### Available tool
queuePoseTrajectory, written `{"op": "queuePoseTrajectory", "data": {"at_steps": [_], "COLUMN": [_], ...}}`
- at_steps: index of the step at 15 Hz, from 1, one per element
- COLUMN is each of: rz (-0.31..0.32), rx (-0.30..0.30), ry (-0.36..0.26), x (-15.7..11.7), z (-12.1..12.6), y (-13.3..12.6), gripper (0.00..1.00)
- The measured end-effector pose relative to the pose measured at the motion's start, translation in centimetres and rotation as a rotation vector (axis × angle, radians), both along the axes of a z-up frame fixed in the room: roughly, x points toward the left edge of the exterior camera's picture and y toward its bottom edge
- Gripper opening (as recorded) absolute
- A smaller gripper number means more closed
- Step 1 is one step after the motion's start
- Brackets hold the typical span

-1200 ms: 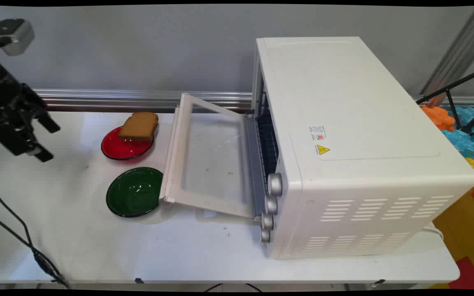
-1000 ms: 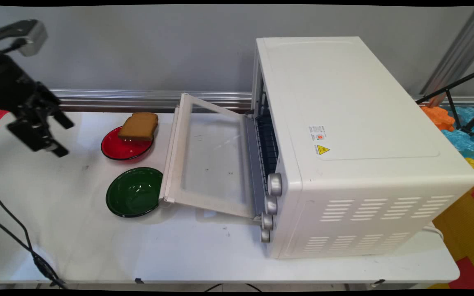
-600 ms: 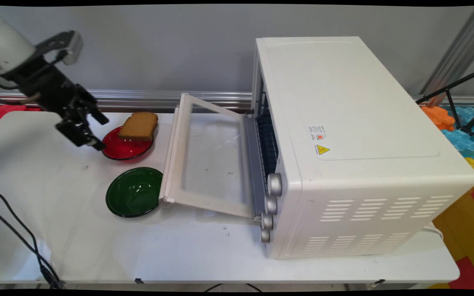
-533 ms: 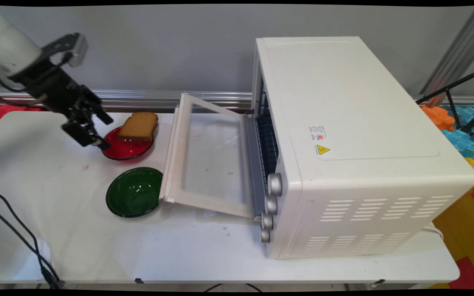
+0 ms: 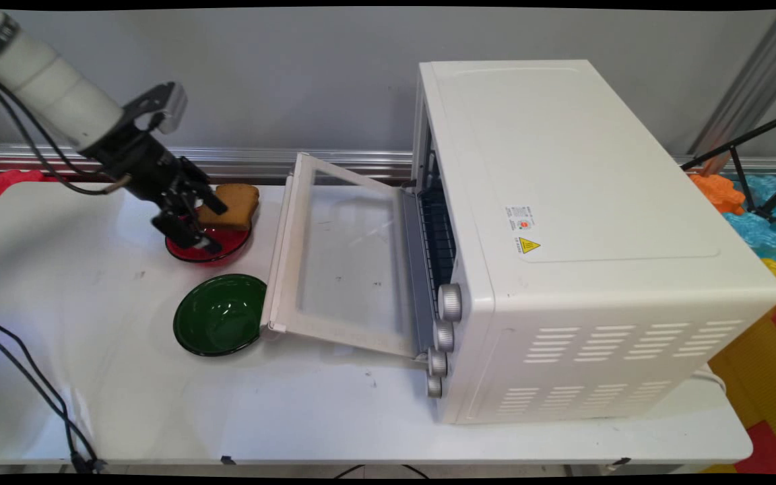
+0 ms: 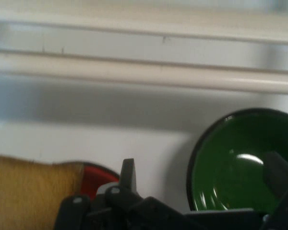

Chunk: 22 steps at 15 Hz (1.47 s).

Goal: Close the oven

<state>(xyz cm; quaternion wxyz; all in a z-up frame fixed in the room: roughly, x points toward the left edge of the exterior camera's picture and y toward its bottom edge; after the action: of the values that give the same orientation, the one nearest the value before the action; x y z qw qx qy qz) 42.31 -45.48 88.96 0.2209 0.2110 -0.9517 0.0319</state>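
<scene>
Bread [image 5: 233, 204] on 1 bowl [image 5: 223, 246], another bowl [image 5: 219, 323] nearer, oven [image 5: 563, 236] at right, door [image 5: 344, 263] between
</scene>
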Motion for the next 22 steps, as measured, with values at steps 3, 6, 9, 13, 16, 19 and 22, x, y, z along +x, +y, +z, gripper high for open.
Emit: {"op": "queuePoseTrajectory", "data": {"at_steps": [3,6,9,13,16,19,22], "rz": [-0.035,-0.062,-0.096,-0.143,-0.158,-0.169,-0.172], "rx": [-0.015,-0.027,-0.041,-0.058,-0.059,-0.057,-0.059], "ry": [0.031,0.045,0.054,0.066,0.068,0.070,0.088], "x": [-0.5,-0.7,-0.8,-1.0,-1.0,-1.1,-1.5], "z": [-1.8,-2.9,-3.9,-5.0,-5.7,-6.6,-7.6], "y": [-1.2,-1.9,-2.6,-3.3,-3.6,-3.9,-4.3], "gripper": [1.00,1.00,1.00,0.00,0.00,0.00,0.00]}}
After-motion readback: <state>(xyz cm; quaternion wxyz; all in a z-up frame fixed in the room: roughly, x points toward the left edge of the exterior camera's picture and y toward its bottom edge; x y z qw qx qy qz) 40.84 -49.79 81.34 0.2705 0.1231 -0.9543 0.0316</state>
